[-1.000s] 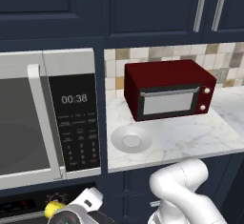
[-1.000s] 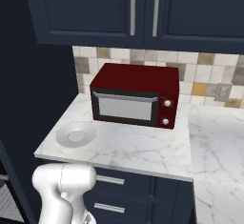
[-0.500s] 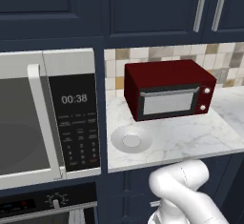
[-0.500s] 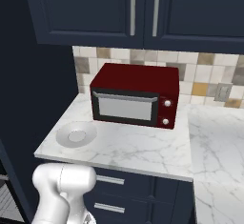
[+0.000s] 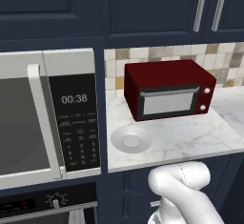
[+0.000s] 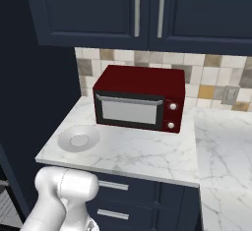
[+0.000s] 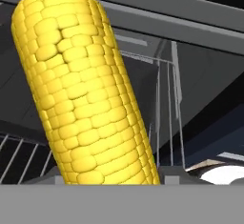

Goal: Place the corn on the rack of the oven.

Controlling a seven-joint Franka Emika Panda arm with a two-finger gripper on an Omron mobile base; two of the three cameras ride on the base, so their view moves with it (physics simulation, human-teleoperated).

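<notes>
Navy cabinets [image 5: 143,8], tiled backsplash [image 6: 216,72], marble counter [image 6: 147,151]

From the left base view I see a white marble counter [image 5: 190,144] carrying two things. A dark red toaster oven [image 5: 167,94] stands toward the back against the tiled wall, its glass door facing me. A shallow grey plate [image 5: 131,139] lies at about 7 o'clock from it, near the front edge and apart from the oven. In the right base view the counter [image 6: 147,151] runs on to 3 o'clock, and the plate [image 6: 78,138] sits at its left end.
</notes>
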